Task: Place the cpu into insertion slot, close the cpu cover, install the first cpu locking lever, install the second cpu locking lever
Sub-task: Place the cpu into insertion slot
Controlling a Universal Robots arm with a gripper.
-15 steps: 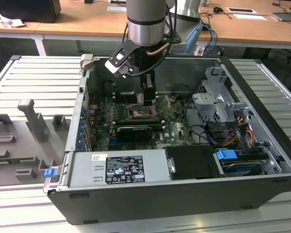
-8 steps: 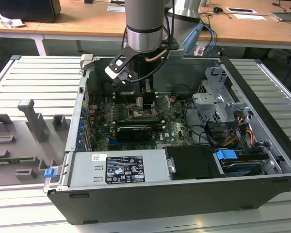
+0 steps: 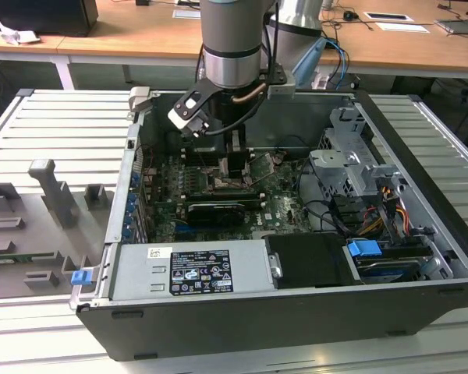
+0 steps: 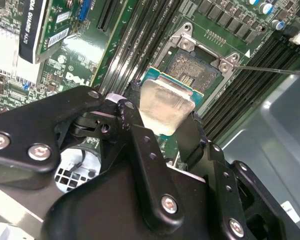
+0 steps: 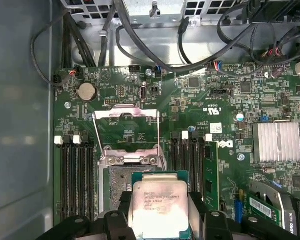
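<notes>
The claw [image 4: 162, 120] covers two edges of the chip [image 4: 166, 102], and the chip hides what looks like half the socket [image 4: 192, 70] under it.

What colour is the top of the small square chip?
The small flat square cpu has a pale silvery-tan metal top; clearest in the second wrist view.

cpu [image 5: 159, 202] in tool [image 5: 160, 217], partly over insertion slot [image 5: 119, 181]; cpu cover [image 5: 126, 114] beyond.
</notes>
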